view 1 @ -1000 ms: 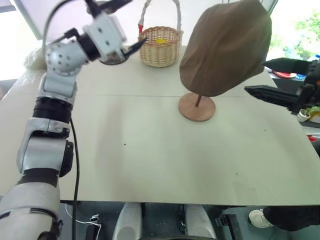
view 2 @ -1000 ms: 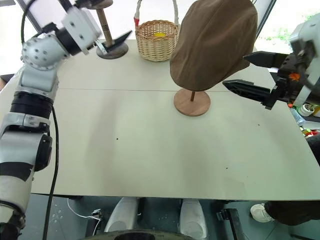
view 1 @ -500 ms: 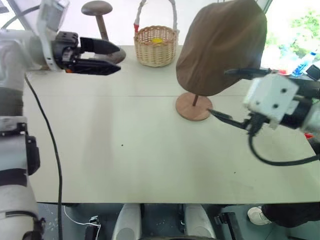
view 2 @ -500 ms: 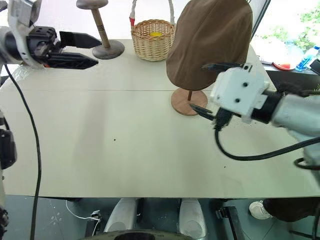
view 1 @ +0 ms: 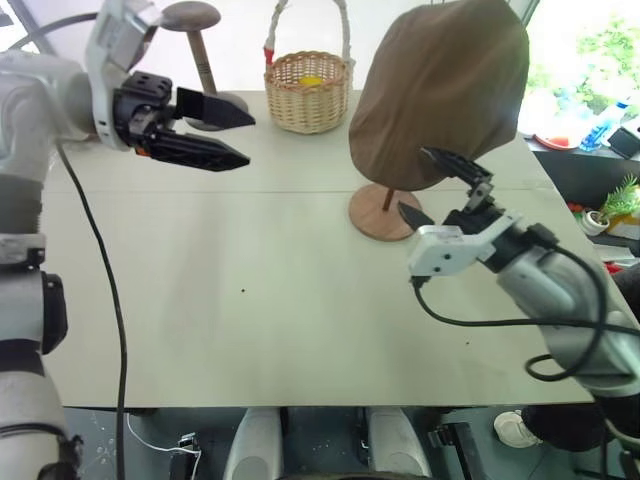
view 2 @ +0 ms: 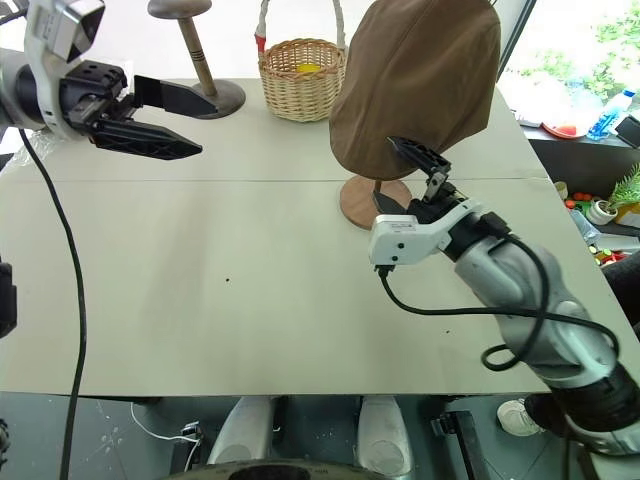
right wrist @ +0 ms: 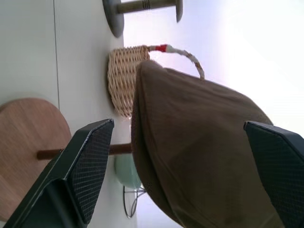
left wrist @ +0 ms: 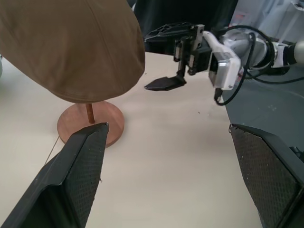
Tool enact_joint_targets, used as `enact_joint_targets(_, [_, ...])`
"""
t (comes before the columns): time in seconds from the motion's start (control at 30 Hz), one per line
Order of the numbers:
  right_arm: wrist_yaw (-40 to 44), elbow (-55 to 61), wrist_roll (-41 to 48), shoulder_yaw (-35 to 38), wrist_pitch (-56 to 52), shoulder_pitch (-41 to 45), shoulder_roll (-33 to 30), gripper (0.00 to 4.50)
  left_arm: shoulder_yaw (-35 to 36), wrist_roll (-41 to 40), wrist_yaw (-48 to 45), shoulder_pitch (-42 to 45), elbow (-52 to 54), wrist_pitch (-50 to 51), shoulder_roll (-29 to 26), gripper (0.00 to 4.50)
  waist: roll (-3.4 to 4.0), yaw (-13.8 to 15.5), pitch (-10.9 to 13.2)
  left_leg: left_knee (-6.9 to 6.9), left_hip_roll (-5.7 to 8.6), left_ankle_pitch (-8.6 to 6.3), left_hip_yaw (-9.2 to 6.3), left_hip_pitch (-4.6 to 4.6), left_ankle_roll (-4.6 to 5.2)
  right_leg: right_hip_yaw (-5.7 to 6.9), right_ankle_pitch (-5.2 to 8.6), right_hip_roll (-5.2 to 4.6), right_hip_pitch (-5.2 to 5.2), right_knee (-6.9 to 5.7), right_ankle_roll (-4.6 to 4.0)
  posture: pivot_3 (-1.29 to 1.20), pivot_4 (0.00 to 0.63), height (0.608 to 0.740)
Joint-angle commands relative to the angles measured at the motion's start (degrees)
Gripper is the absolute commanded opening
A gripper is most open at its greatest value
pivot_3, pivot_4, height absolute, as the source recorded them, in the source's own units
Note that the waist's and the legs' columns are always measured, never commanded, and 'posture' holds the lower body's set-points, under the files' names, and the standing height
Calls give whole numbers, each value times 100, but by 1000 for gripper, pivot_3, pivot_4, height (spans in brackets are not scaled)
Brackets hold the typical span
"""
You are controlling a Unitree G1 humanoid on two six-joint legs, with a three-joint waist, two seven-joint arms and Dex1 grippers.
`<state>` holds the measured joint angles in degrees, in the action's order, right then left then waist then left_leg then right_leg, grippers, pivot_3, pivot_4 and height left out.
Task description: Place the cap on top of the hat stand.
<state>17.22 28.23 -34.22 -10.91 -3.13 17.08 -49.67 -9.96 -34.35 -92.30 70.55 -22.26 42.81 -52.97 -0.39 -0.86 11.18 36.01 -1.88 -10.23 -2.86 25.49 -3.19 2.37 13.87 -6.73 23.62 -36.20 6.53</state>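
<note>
The brown cap (view 1: pixel 440 90) sits draped over the top of the hat stand, hiding the disc; the thin stem and round base (view 1: pixel 380 215) show below it. My right gripper (view 1: pixel 413 180) is open just to the right of the base and in front of the cap's lower part, holding nothing. Over at the far left my left gripper (view 1: pixel 250 141) hovers open above the table, pointing right toward the cap, empty. In the left wrist view the cap (left wrist: pixel 71 42), base (left wrist: pixel 90 126) and right gripper (left wrist: pixel 147 61) show. The right wrist view looks at the cap (right wrist: pixel 199 142) from close up.
A wicker basket (view 1: pixel 308 90) with something yellow inside stands at the back, left of the cap. A darker stand (view 1: pixel 200 50) with a domed top is behind my left gripper. The beige table (view 1: pixel 250 300) stretches forward. Clutter lies past the right edge (view 1: pixel 600 215).
My right gripper swung in from the right, dropped and rolled, ending beside the stand's base. My left gripper pulled back left and turned to point right. The cap stayed on the stand.
</note>
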Motion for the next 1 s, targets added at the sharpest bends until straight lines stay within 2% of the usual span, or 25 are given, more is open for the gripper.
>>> enact_joint_targets(0.03, [-227, -269, -415, 36, 269, 37, 197, 4500, 183, 87, -20, 218, -31, -98, 22, 4246, -1, 7, 1, 0, 0, 0, 0, 0, 0, 0, 1, 0, 0, 0, 1, 0, 150, 728])
enact_joint_targets(0.33, [-1103, -1182, -1263, 37, 730, 587, 816, 4500, 418, 234, 54, 134, -10, -133, 168, 4246, -4, -15, 2, -1, 0, 0, 0, -3, 0, -1, -3, 1, -1, -3, -5, 0, 150, 728])
enact_joint_targets(0.43, [-1260, -1336, -1328, 102, 819, 629, 909, 3665, 506, 251, 121, 142, -6, -96, 204, 4352, -4, -6, 3, -5, 0, 0, 0, -4, 1, -2, -4, 2, -1, -4, -7, 0, 150, 728])
enact_joint_targets(0.63, [-1319, -1199, -1344, 224, 979, 694, 948, 474, 578, 292, 188, 98, 45, -106, 236, 4352, -5, 0, 3, -3, 1, 0, 0, -3, 1, -5, -3, 1, -2, -5, -4, 0, 150, 728])
enact_joint_targets(0.67, [-1316, -1194, -1350, 248, 988, 705, 949, 52, 587, 300, 197, 90, 52, -107, 242, 4352, -6, 0, 3, -3, 1, 0, 0, -3, 1, -5, -3, 2, -2, -5, -4, 0, 150, 728])
enact_joint_targets(0.83, [-1277, -1132, -1184, 512, 1097, 898, 908, 15, 633, 335, 225, 31, 68, -123, 267, 4352, -6, 2, 3, 2, 1, 1, -1, -9, 1, -5, -3, 2, -8, -7, -5, 0, 150, 728])
enact_joint_targets(1.0, [-904, -1077, -601, 876, 1398, 1440, 630, 15, 664, 374, 245, -42, 71, -189, 300, 4352, -5, -9, 4, 1, 1, 1, 0, -8, 1, -7, -4, 2, -7, -8, -4, 0, 150, 728])
